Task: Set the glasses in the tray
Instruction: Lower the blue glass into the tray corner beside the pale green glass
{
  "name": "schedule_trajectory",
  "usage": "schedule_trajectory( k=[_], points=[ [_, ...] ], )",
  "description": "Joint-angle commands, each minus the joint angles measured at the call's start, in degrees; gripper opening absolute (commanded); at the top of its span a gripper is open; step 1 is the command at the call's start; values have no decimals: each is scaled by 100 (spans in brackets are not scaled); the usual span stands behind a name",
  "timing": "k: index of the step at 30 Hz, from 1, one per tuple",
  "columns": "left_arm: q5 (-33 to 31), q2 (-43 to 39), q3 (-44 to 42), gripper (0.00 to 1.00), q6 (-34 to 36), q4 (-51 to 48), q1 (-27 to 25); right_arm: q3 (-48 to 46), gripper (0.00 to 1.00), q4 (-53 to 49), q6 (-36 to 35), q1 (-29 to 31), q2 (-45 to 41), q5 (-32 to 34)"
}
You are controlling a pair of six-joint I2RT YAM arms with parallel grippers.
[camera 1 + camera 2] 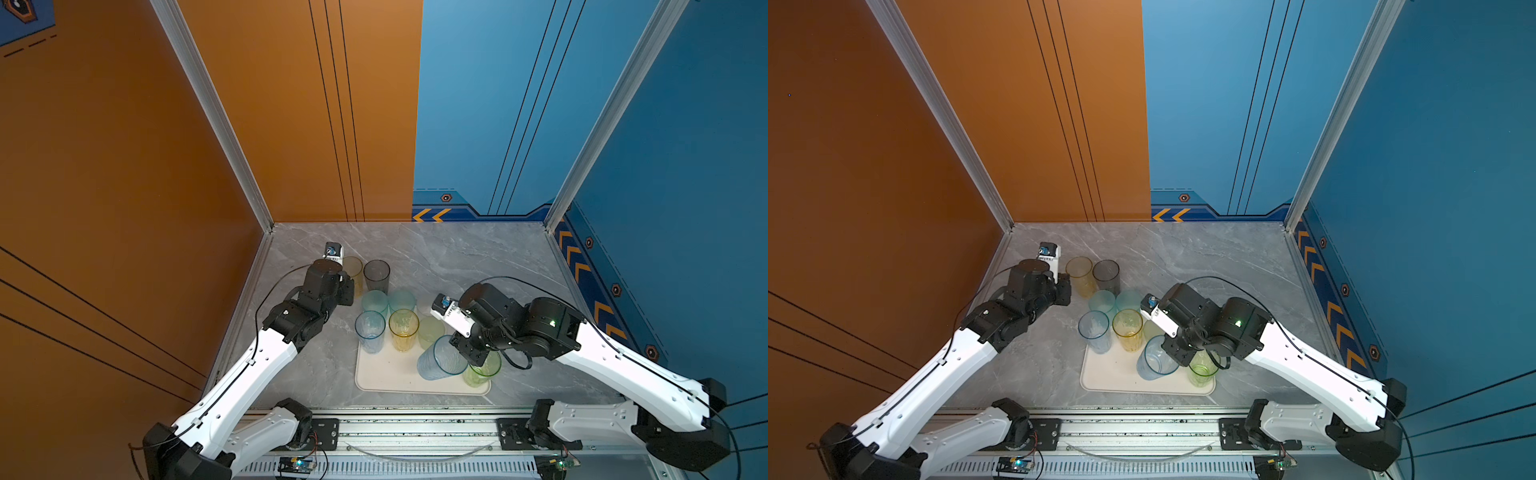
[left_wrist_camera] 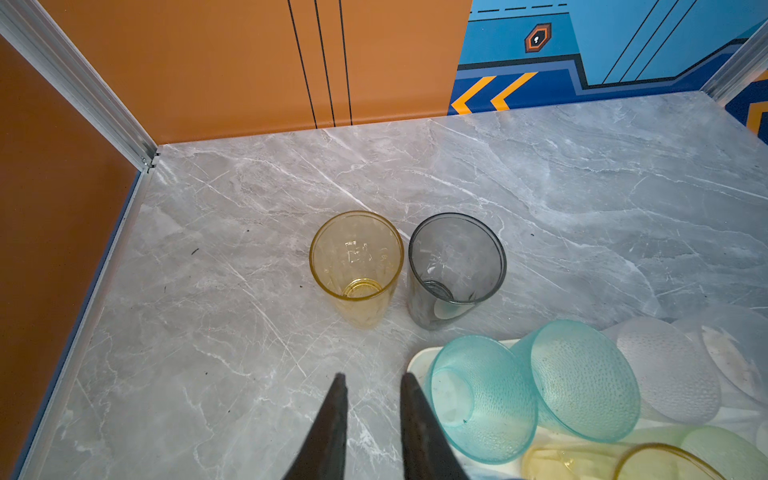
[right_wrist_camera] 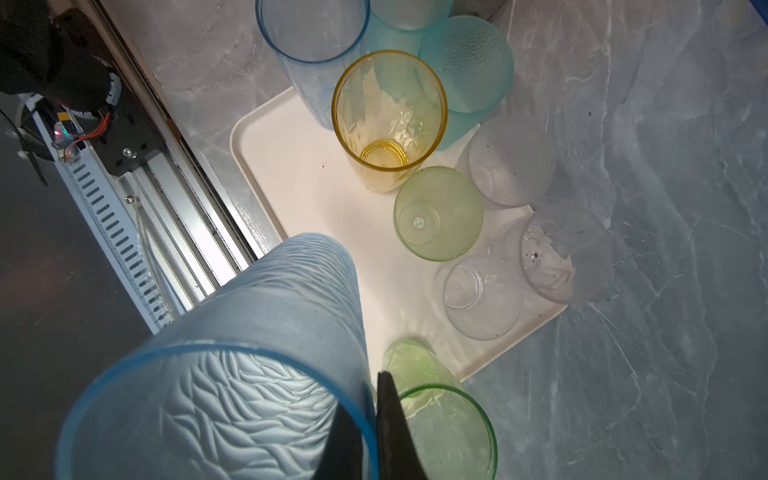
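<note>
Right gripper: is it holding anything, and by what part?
Yes: the right gripper holds the tilted blue glass by its rim, one jaw inside the wall, one outside. The left gripper holds nothing.

No word, number or brand name can be read anywhere; only signs show. The dark blue band (image 1: 459, 212) at the foot of the far blue wall bears two orange-yellow chevron arrows (image 1: 432, 215), which point left. Above them is a small orange-and-black hexagon emblem (image 1: 446, 198). The dark blue band along the right wall (image 1: 594, 289) bears more such chevrons (image 1: 572, 254) and hexagons (image 1: 616, 289). The tall translucent yellow tumbler (image 2: 357, 266), far and left in the scene, has a raised mark inside, too blurred to read.
</note>
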Motion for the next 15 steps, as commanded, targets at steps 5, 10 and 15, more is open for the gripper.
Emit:
schedule_trajectory(
  k=[5, 10, 15],
  points=[
    [-165, 23, 182, 24, -14, -131, -75, -397, 0, 179, 199, 217, 377, 784],
    [-157, 87, 198, 24, -6, -131, -92, -628, 1, 428, 160, 206, 506, 790],
    [-170, 167, 198, 24, 2, -131, -136, -727, 1, 508, 86, 130, 736, 821]
  ],
)
